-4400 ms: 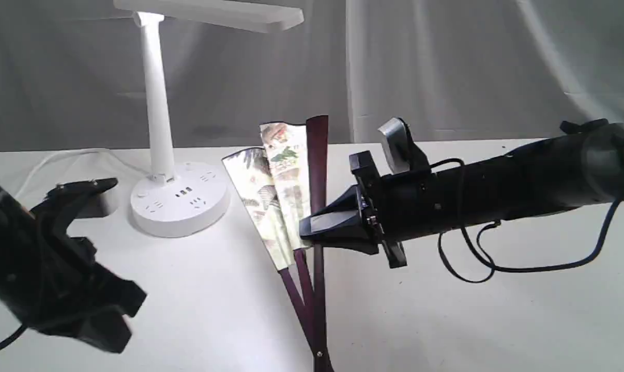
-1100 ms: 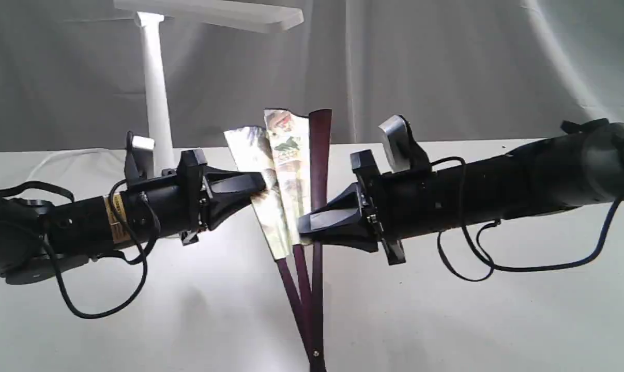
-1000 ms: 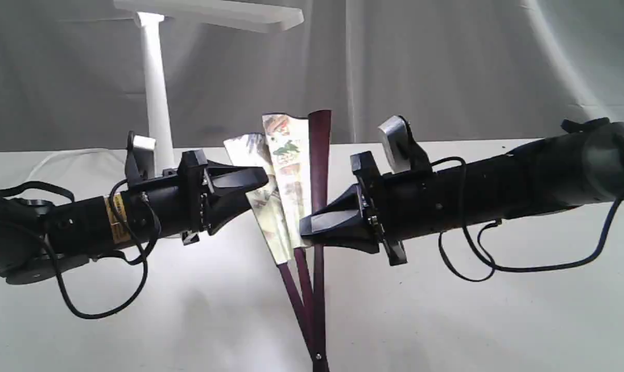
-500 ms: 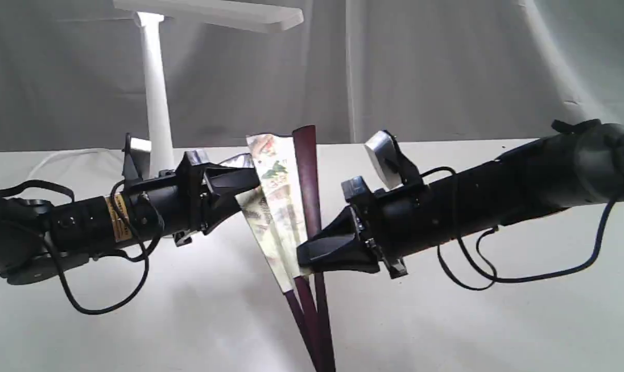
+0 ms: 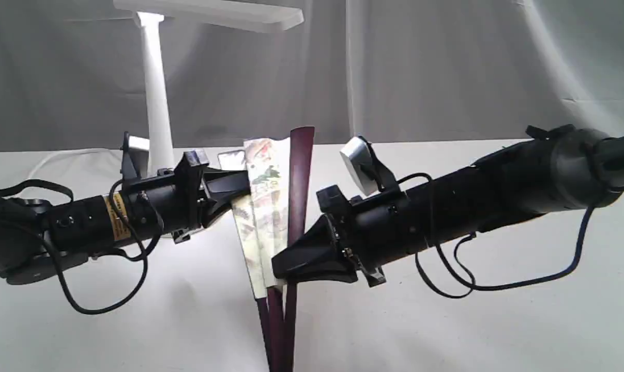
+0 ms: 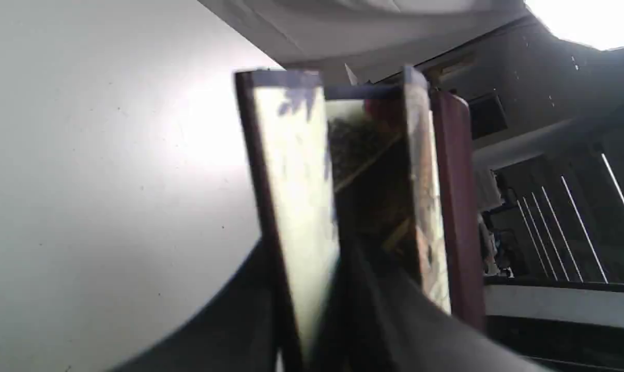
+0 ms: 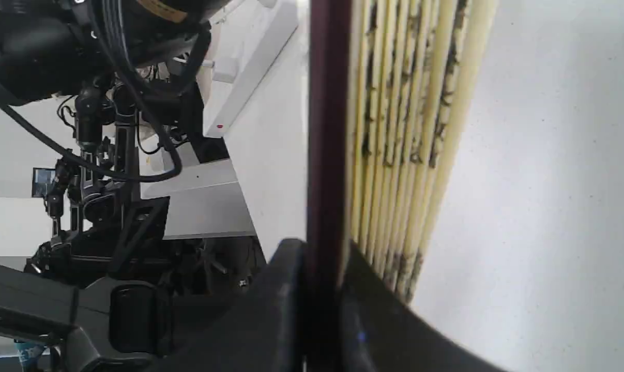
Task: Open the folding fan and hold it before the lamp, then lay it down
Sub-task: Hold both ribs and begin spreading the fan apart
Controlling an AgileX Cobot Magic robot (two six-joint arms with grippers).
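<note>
The folding fan stands upright over the middle of the table, only a few cream painted pleats spread beside its maroon guard. My left gripper is closing on the leftmost pleat near the top; the left wrist view shows that pleat between the dark fingers. Lower down, my right gripper is shut on the maroon guard, seen up close with the folded pleats beside it. The lamp stands behind my left arm, head lit, its base hidden.
A white table carries everything, with a grey cloth backdrop behind it. The lamp's white cord runs along the back left. Black cables hang under both arms.
The right gripper has swung down and to the left with the guard, carrying the fan lower and leftward. The spread pleats have closed up somewhat. The left gripper has opened slightly and is closing again.
</note>
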